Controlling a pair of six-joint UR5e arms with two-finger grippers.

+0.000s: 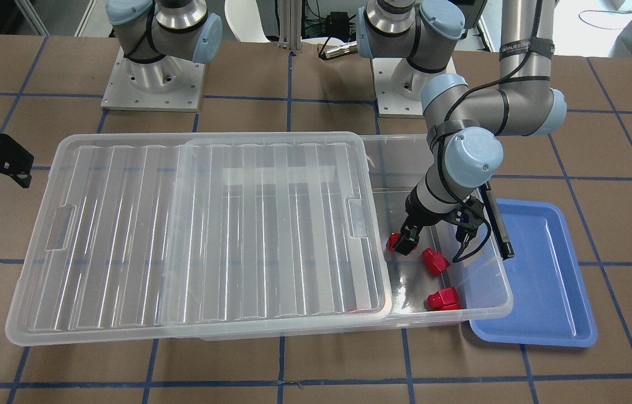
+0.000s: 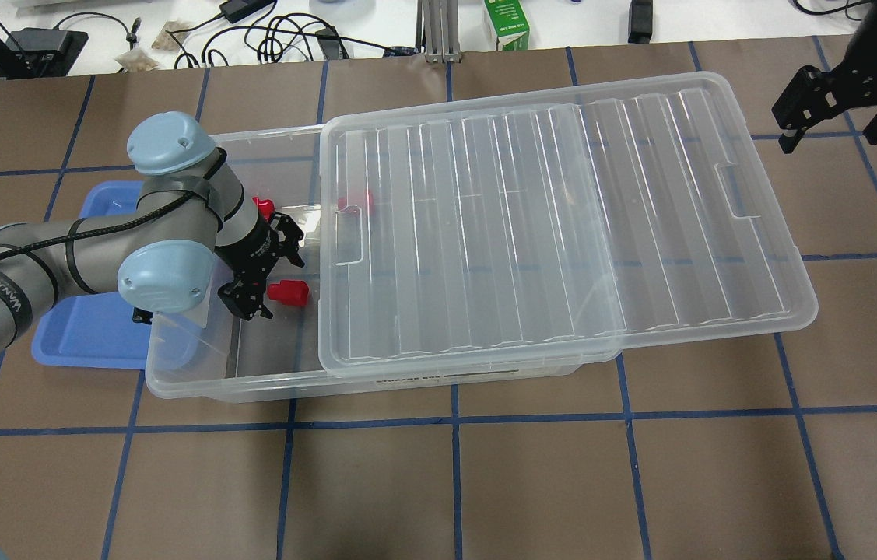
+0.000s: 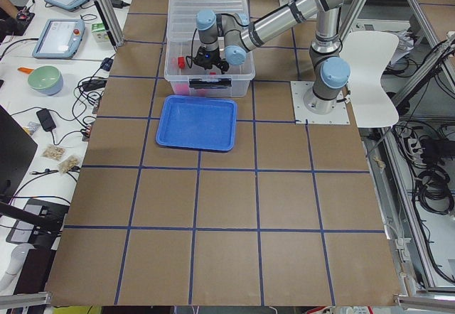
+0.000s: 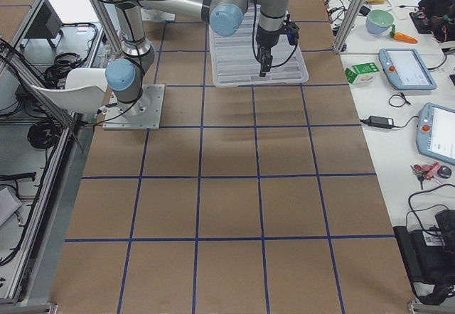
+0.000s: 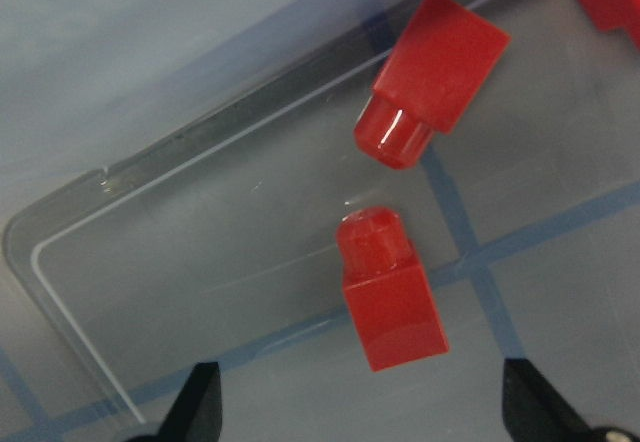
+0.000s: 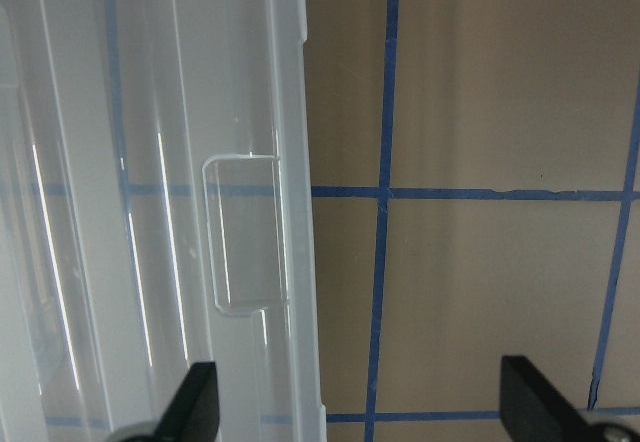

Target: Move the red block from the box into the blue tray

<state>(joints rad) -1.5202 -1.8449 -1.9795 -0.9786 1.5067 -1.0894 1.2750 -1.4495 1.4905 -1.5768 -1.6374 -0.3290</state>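
Observation:
The box (image 1: 492, 292) lies on the table with its ribbed lid (image 1: 209, 224) slid aside, so one end is uncovered. Three red blocks show in that end: one (image 1: 435, 261) under my left gripper, one (image 1: 443, 299) near the box's wall, and one (image 1: 391, 241) partly hidden behind a finger. My left gripper (image 1: 433, 241) is open inside the box, well above the floor. In the left wrist view a red block (image 5: 390, 297) lies just ahead of the open fingertips (image 5: 200, 402). The blue tray (image 1: 545, 269) lies empty beside the box. My right gripper (image 2: 827, 109) is open and empty.
The lid (image 2: 563, 225) overhangs the box toward my right arm's side, and a fourth red block (image 2: 356, 202) shows through it. My right gripper hovers off the lid's far corner. Bare brown table with blue tape lines (image 2: 454, 420) surrounds the box.

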